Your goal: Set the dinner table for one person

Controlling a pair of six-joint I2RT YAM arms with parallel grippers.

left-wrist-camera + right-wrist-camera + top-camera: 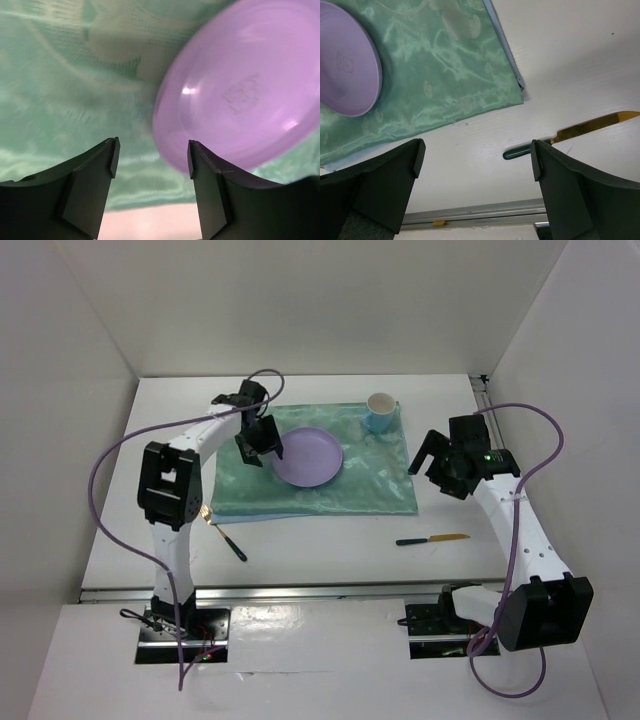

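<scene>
Since the purple plate (308,457) and the cup (380,410) are sitting on the green cloth (370,485) toward the far edge of the tabletop (330,560), I'm guessing cutlery is the step now? Which hand goes? (pete)

Left hand, I'd say. The right hand's fingers are wide apart with nothing in them, and its camera looks down at the knife (570,134), which lies on bare tabletop between the cloth and the near edge, right side. When its turn comes, come down square across the dark handle, not the thin gold blade. Close low so it doesn't skate, then lay it just beside the plate's right rim.

Left hand (152,157) is apart and empty too, hovering just beside the plate's left rim. The fork or spoon (225,537) (can't tell which) lies toward the near-left corner. The tabletop is below both hands, and neither seems to touch it. (mo)
</scene>
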